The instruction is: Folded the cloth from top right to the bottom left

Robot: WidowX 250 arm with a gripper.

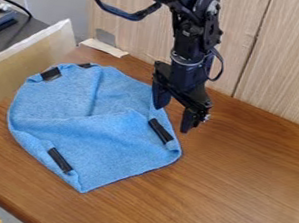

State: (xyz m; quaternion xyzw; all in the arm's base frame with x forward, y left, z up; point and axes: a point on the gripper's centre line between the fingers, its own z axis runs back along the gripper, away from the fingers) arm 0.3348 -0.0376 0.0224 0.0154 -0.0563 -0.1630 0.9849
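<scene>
Upper pt. of arm cut off @ top edge.

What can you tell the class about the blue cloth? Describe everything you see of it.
The blue cloth looks soft and slightly textured. It lies rumpled on the wooden table, its outline roughly rounded but ending in a blunt point nearest the camera. Creases cross it, and some edges look turned in. Four black strips show near its edge: two at the far left, one at the near left, one at the right. The open gripper hangs at its far right edge; contact is unclear.
</scene>
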